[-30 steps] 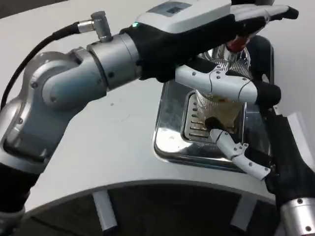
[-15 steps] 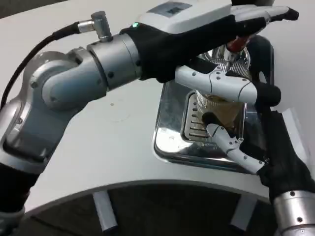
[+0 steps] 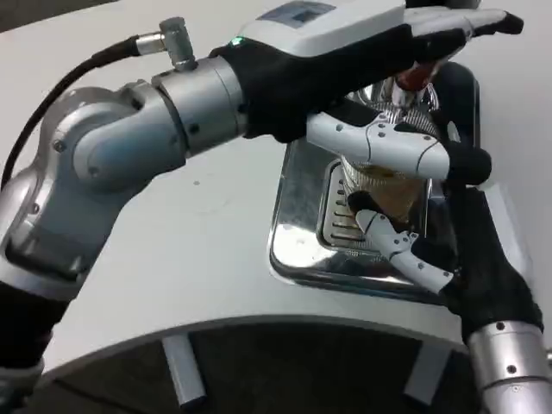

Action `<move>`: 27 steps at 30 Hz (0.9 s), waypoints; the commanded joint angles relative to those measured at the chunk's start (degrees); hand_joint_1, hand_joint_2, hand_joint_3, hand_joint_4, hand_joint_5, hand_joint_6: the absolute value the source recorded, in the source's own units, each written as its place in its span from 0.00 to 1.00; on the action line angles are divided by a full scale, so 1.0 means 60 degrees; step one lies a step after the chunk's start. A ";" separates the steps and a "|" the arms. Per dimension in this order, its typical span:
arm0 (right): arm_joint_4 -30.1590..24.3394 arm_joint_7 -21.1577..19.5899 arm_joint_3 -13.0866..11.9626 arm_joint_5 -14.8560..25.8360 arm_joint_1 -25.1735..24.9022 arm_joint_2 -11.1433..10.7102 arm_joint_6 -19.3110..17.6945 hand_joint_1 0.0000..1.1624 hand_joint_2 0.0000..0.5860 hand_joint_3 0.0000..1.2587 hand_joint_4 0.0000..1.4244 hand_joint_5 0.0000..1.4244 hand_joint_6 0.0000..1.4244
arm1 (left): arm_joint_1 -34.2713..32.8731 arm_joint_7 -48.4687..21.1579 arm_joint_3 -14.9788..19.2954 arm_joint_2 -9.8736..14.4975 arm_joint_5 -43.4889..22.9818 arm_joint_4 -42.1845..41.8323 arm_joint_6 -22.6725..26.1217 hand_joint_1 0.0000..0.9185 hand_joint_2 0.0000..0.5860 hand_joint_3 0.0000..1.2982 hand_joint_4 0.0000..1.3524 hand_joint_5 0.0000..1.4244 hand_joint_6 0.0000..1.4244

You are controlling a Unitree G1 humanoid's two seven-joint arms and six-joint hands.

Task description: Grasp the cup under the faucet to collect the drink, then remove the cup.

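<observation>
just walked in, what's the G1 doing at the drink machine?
It is filling a cup. The left hand reaches across the top of the dispenser, at the red-tipped faucet. The right hand comes up from below and wraps the clear cup, which stands on the metal drip tray under the faucet. The cup looks partly filled with a brownish drink and hasn't been pulled out.

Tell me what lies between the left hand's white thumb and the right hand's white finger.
In the head view, the clear plastic cup of brownish drink stands between them, over the shiny metal drip tray.
</observation>
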 commanded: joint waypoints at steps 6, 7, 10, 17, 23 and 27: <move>0.0426 -0.0258 0.0044 0.0072 -0.0170 0.0059 -0.0113 0.54 0.45 0.00 0.00 0.00 0.00 | 0.0313 -0.0521 -0.0273 0.0277 0.0416 0.0499 0.0021 0.00 0.10 0.07 0.00 0.03 0.12; 0.0506 -0.0289 0.0033 0.0081 -0.0214 0.0064 -0.0125 0.54 0.45 0.00 0.00 0.00 0.00 | 0.0304 -0.0517 -0.0272 0.0274 0.0414 0.0528 0.0003 0.00 0.10 0.07 0.00 0.03 0.12; 0.0669 -0.0368 0.0006 0.0093 -0.0305 0.0078 -0.0143 0.54 0.45 0.00 0.00 0.00 0.00 | 0.0276 -0.0509 -0.0274 0.0263 0.0416 0.0612 -0.0052 0.00 0.11 0.07 0.00 0.03 0.12; 0.0966 -0.0584 -0.0047 0.0050 -0.0516 0.0078 -0.0085 0.55 0.45 0.00 0.00 0.00 0.00 | 0.0240 -0.0493 -0.0271 0.0243 0.0417 0.0772 -0.0151 0.00 0.11 0.07 0.00 0.03 0.12; 0.1185 -0.0726 -0.0079 0.0099 -0.0707 0.0128 -0.0047 0.55 0.45 0.00 0.00 0.00 0.00 | 0.0241 -0.0496 -0.0270 0.0253 0.0434 0.0827 -0.0204 0.00 0.11 0.07 0.00 0.03 0.13; 0.1238 -0.0729 -0.0106 0.0129 -0.0829 0.0134 -0.0020 0.56 0.45 0.00 0.00 0.00 0.00 | 0.0226 -0.0496 -0.0242 0.0280 0.0429 0.0855 -0.0220 0.00 0.11 0.07 0.00 0.03 0.13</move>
